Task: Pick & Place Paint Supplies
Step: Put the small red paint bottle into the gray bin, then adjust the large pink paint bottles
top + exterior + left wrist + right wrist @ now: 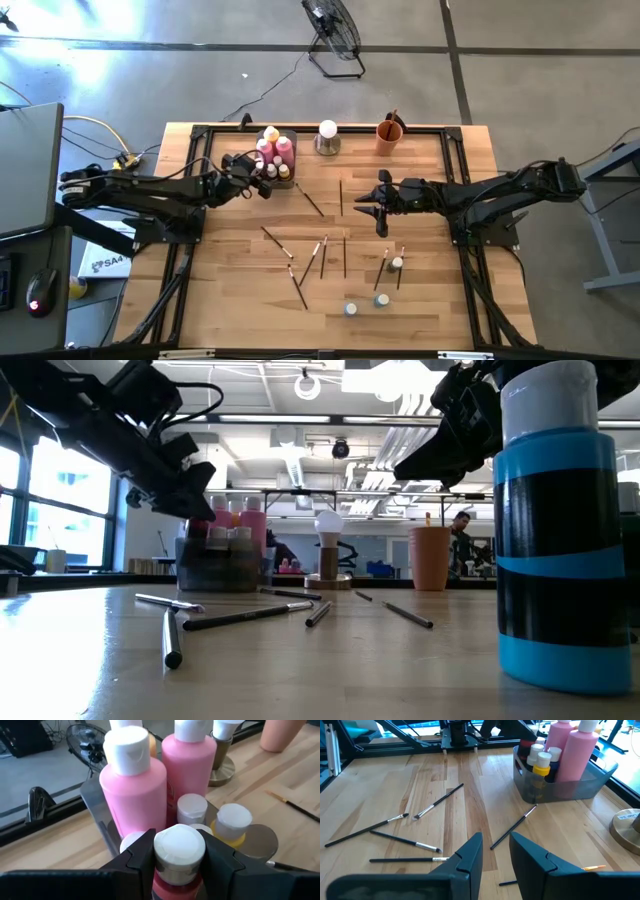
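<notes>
Left claw (178, 862) grips a small white-capped paint bottle (179, 851) over the grey tray (272, 160) (far worktop edge). Right claw (495, 852) hovers mid-worktop, fingers parted, empty. Brushes (322, 256) lie scattered. Few readable labels.

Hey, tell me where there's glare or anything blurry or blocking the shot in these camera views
High view: bright glare on the concrete floor at upper left. Low view: a blue-and-black small paint bottle looms close and blocks the right side; the arms read as dark silhouettes against bright ceiling lights. Left wrist view: the left hand is soft-focus around a white-capped bottle.
</notes>
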`<action>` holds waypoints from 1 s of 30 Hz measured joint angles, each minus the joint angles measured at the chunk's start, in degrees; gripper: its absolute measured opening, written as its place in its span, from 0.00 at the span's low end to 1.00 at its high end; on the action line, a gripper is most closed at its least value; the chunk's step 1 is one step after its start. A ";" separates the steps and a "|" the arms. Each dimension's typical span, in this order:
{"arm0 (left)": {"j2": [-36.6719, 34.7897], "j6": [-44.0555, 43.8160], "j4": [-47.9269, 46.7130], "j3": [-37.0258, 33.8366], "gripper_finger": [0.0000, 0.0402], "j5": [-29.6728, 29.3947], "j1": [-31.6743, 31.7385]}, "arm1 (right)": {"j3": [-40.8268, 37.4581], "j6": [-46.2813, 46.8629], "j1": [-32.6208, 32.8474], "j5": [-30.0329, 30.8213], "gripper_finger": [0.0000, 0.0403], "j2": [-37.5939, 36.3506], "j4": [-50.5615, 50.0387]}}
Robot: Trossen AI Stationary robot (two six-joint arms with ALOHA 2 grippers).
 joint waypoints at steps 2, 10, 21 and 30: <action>0.11 -0.27 -0.08 0.00 0.30 0.00 0.00 | -0.02 0.00 0.00 0.00 0.23 0.01 0.01; 0.11 -0.74 -0.65 0.00 0.35 1.30 0.00 | -0.02 0.00 0.00 -0.02 0.23 0.01 0.00; 0.02 -0.79 -1.29 0.02 0.38 3.67 0.00 | 0.00 0.00 0.00 -0.04 0.23 0.01 -0.02; -3.88 3.11 0.07 0.02 0.38 8.41 -0.02 | -0.02 0.01 0.00 -0.33 0.23 0.02 -0.02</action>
